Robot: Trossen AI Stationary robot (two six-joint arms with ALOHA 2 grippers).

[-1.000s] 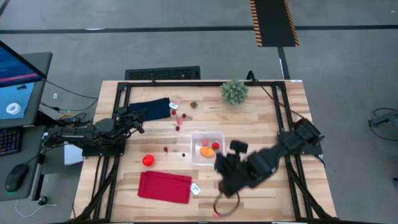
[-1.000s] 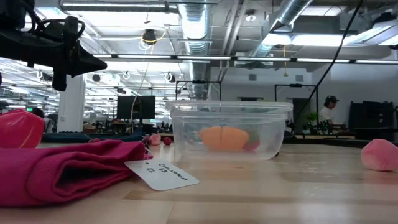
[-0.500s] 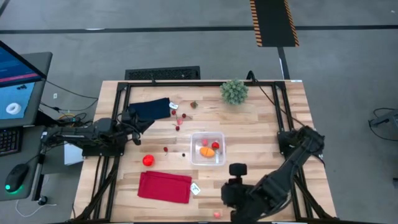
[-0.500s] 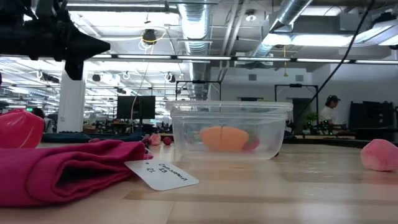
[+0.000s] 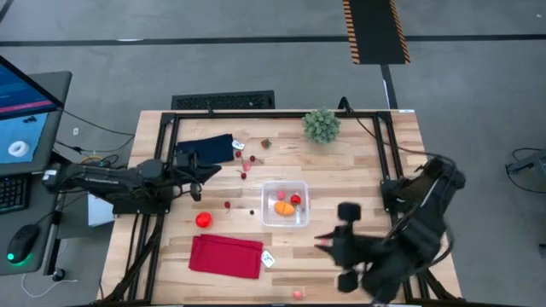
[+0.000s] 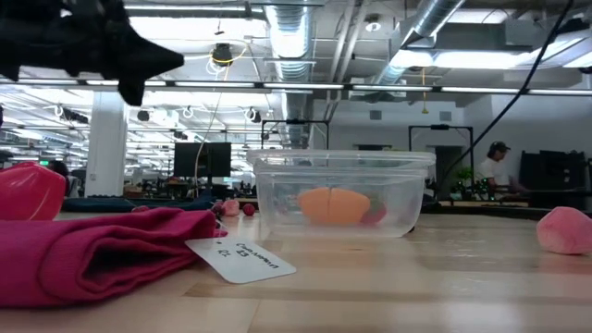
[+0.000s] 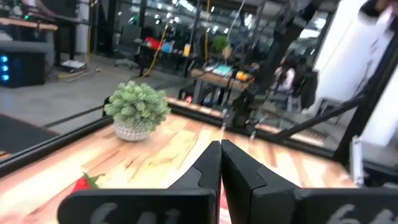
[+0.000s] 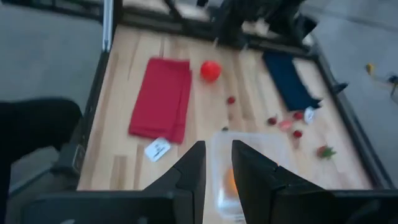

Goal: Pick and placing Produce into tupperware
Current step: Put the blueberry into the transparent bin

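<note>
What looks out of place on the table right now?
One pink produce piece lies alone at the table's near edge, far from the tupperware and the other loose pieces. It looks easy to knock off. Nothing appears spilled or damaged.

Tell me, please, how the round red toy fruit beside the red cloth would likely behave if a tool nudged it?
The round red toy fruit looks nearly spherical and sits free on smooth wood, so it would probably roll away, perhaps toward the red cloth. It is small beside the tupperware, so likely light. Its glossy skin may slip between closing fingers.
</note>
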